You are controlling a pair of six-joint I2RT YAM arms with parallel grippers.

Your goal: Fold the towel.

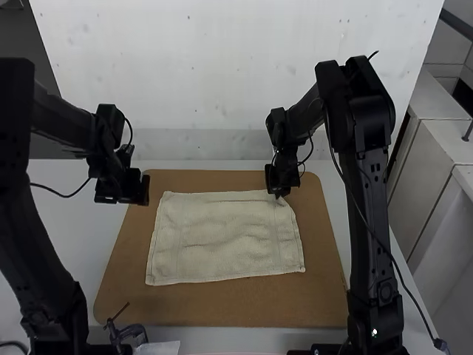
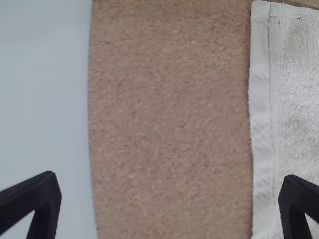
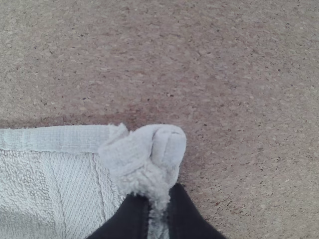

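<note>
1. Cork board (image 1: 222, 307) lies beneath the terry towel (image 1: 222, 237), spread out, slightly rippled.
2. Right gripper (image 1: 279, 191) pinches its far right corner.
3. Left gripper (image 1: 122, 198), fingers spread, hangs near its left edge.

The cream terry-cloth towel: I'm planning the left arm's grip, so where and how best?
I'd pinch the towel at its far left corner, from above its left edge: it lies spread there, hem exposed on the brown board, while the black right claw grips the far right corner.
</note>
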